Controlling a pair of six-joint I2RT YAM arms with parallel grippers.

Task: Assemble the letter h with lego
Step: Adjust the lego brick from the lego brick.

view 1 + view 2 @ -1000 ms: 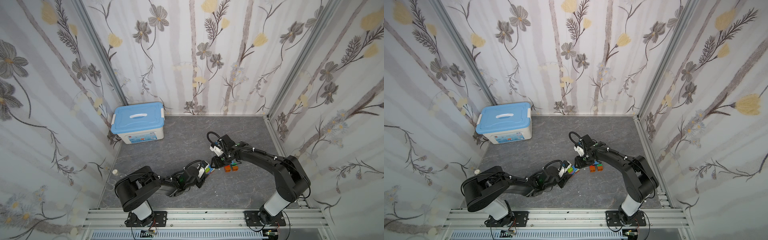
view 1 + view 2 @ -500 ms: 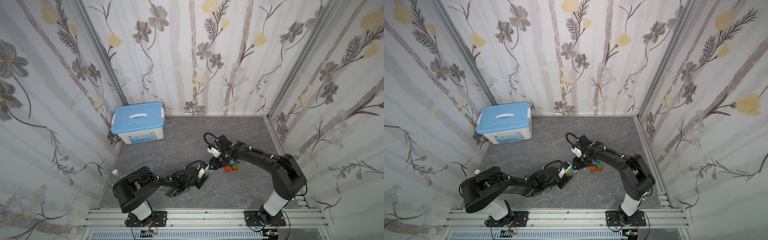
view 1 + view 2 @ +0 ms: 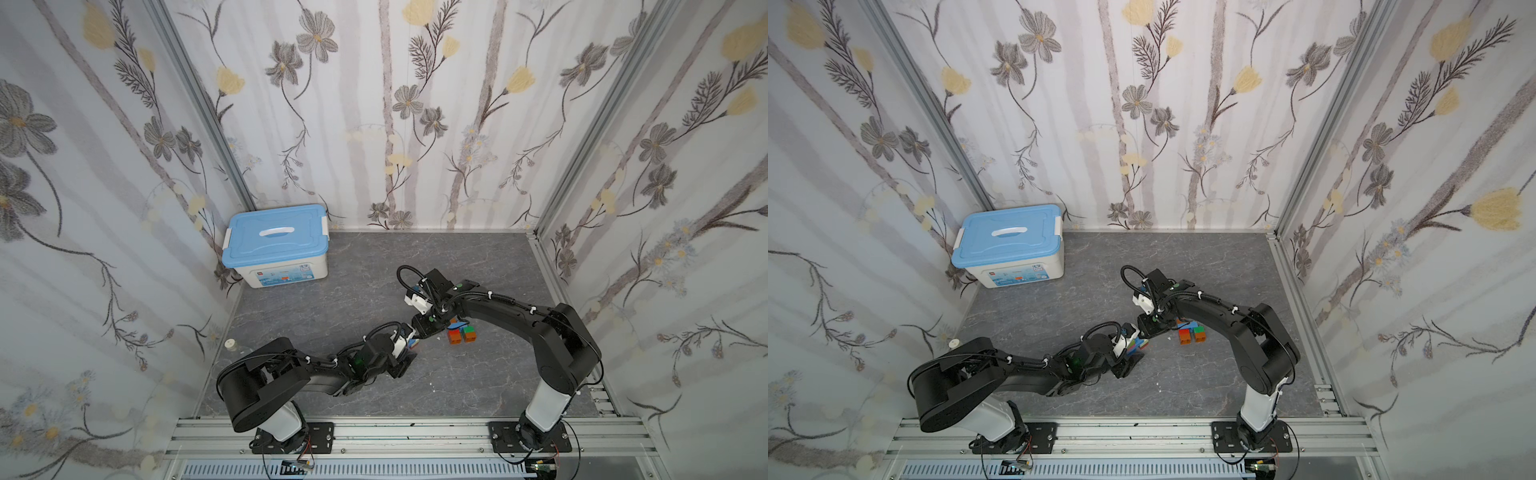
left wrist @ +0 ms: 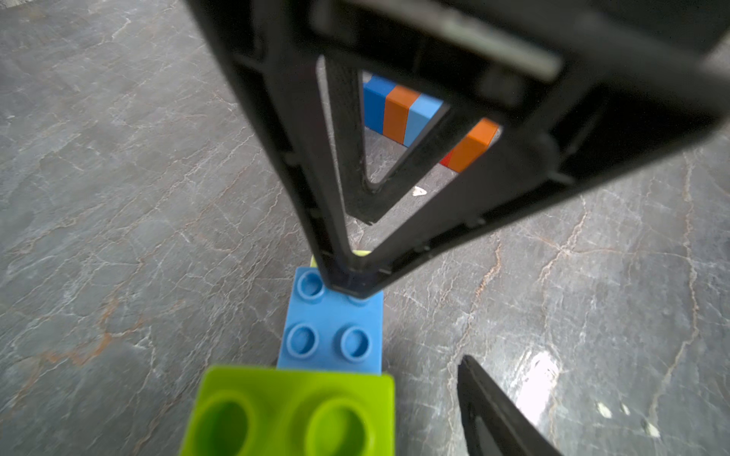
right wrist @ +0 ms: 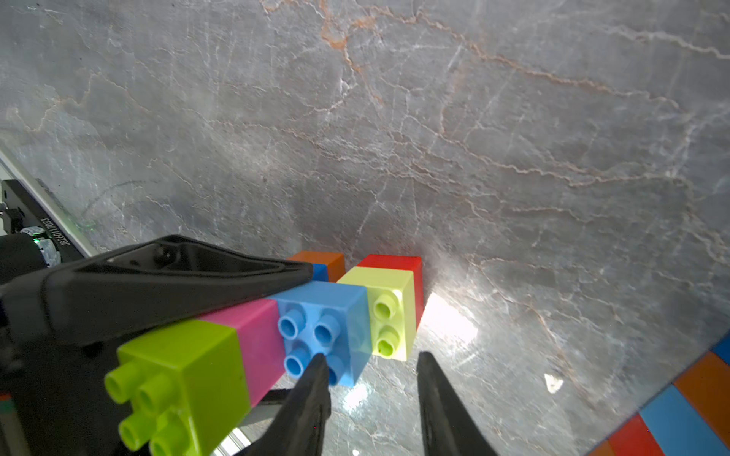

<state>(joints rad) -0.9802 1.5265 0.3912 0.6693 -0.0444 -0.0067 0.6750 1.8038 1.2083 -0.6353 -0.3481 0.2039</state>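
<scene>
- The storage box, white-walled with a light-blue lid and a white handle, stands well apart from both grippers, off behind the left arm.
- The left gripper is released. In the left wrist view one black finger stands clear of the bricks, with bare table between. In the right wrist view its other finger, a hollow matte-plastic wedge, lies along the far side of the lego row.
- The lego row sits between those fingers and reaches past their tips toward the right gripper.
- It is made of glossy cube-like blocks with round hollow studs: a bright lime brick, a pink brick and a blue brick, joined end on end.
- Next comes a pale lime brick with a red brick behind it. An orange brick shows just past the left finger's tip.
- The right gripper has its jaws parted by a narrow gap at the row's far end. One tip touches the blue brick's studs and the other stands just beside the pale lime brick. I cannot tell whether they squeeze anything.
- A second lego strip lies near the right gripper, on the side away from the left one. Its blocks are red, orange, green and blue.
- The tabletop is grey and marble-veined with rusty and white cracks. It is faintly glossy, with a glare patch beside the right gripper's tips.
</scene>
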